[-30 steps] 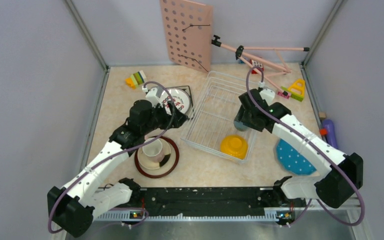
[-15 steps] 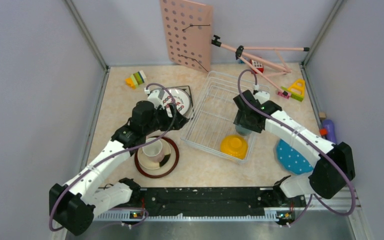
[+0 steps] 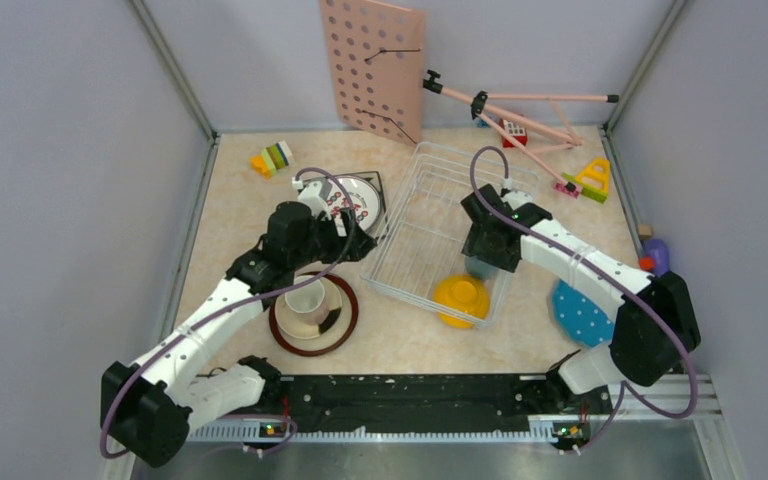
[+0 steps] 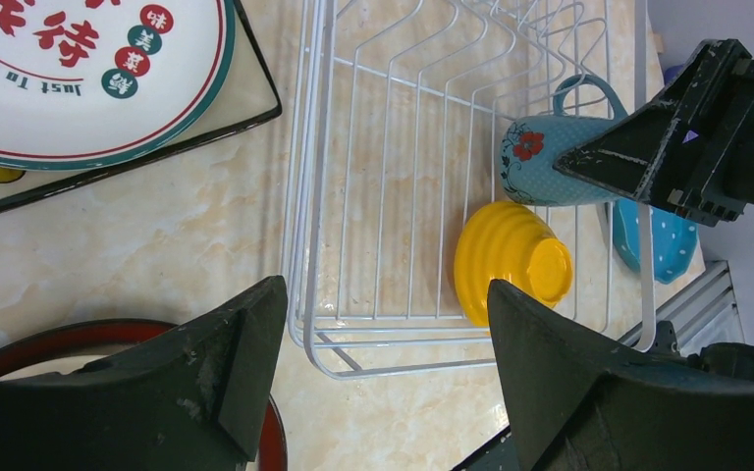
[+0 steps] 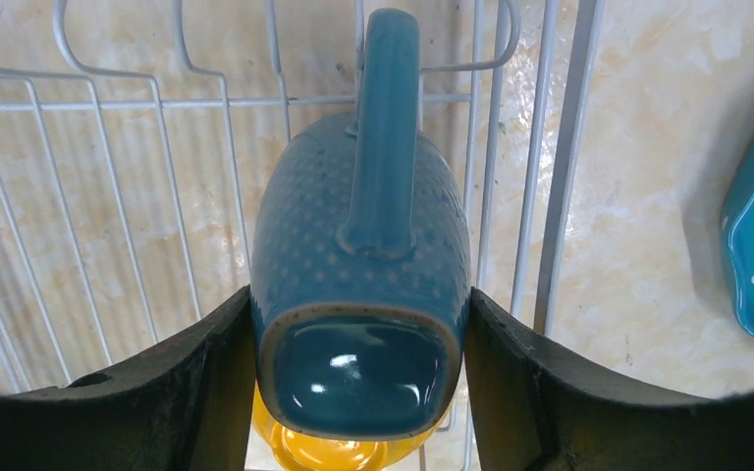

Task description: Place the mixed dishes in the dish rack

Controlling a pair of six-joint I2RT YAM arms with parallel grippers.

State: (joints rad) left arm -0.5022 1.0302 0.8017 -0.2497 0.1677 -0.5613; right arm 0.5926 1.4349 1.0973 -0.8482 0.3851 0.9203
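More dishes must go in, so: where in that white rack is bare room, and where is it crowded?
In the rack, the far half and the left side, beside the white plate, are bare. Its near right corner is crowded: the yellow bowl lies there, and the right end effector holds the mug beyond it.

Gleaming with glossy glaze on the blue-grey dotted ceramic mug (image 5: 358, 245); showing smooth white-coated wire in the rectangular dish rack (image 5: 566, 167); shining faintly across the polished marble-patterned tabletop (image 5: 638, 147).

light: bright, even | shadows: soft | glare: blue-grey mug (image 5: 358, 378) base | blur: slight, right-wrist lower corners
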